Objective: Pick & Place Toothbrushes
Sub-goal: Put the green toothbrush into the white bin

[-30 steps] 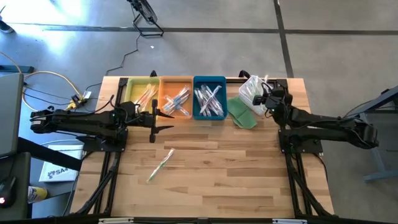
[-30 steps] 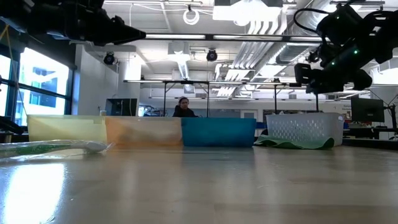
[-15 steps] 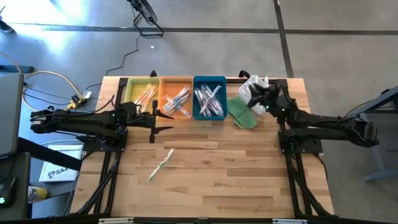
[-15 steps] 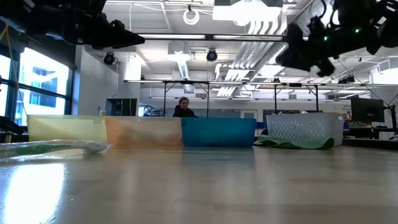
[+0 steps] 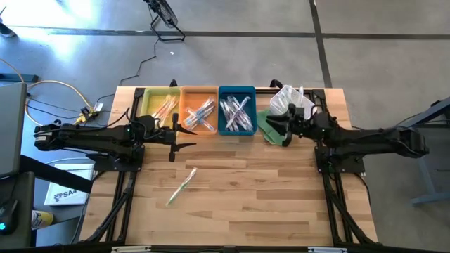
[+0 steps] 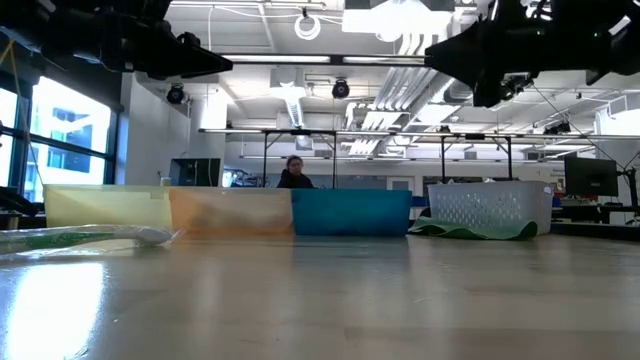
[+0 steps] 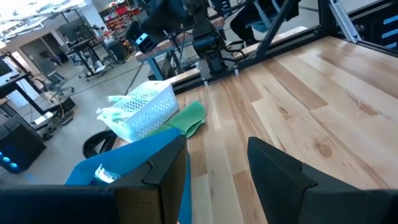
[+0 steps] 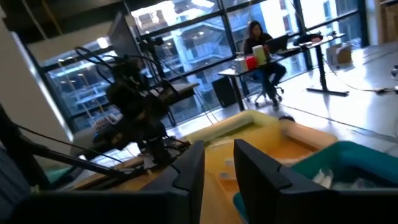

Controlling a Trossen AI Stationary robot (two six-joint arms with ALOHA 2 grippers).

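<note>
Wrapped toothbrushes lie in the yellow tray [image 5: 160, 105], the orange tray [image 5: 200, 109] and the blue tray [image 5: 237, 112] along the table's far edge. One green toothbrush [image 5: 181, 186] lies flat on the bare wood toward the near left. More wrapped pieces fill the white basket [image 5: 290, 102]. My left gripper [image 5: 188, 137] hovers open, just in front of the orange tray. My right gripper [image 5: 271, 126] hangs level over the green cloth [image 5: 275, 133], pointing at the trays. A narrow gap shows between its fingers [image 8: 219, 165], with nothing in it.
The basket [image 7: 140, 112] sits beside the green cloth [image 7: 186, 118] at the far right. Open wood stretches across the near half of the table [image 5: 253, 204]. A person [image 6: 293, 172] sits in the room beyond the far edge.
My right gripper has left the space over the white basket. It rose, moved toward the table's left over the green cloth, and tipped up from pointing down to level. The left arm and the toothbrushes have kept still.
</note>
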